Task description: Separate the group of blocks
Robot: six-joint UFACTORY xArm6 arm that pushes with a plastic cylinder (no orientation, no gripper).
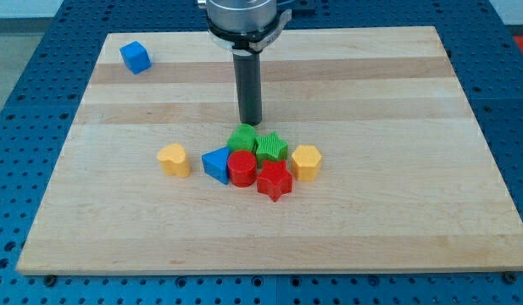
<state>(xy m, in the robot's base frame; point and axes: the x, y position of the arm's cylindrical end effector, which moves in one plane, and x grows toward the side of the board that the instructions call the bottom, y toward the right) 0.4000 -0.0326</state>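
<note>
A tight group of blocks sits near the middle of the wooden board (371,237): a green round block (242,137), a green star block (272,146), a blue triangular block (216,163), a red cylinder (241,168), a red star block (275,180) and a yellow hexagonal block (306,161). They touch or nearly touch one another. My tip (250,123) stands just above the group in the view, right behind the green round block. A yellow heart-shaped block (174,158) lies apart to the group's left.
A blue cube (135,57) lies alone near the board's top left corner. The board rests on a blue perforated table (24,102). The arm's grey flange (244,17) is at the view's top centre.
</note>
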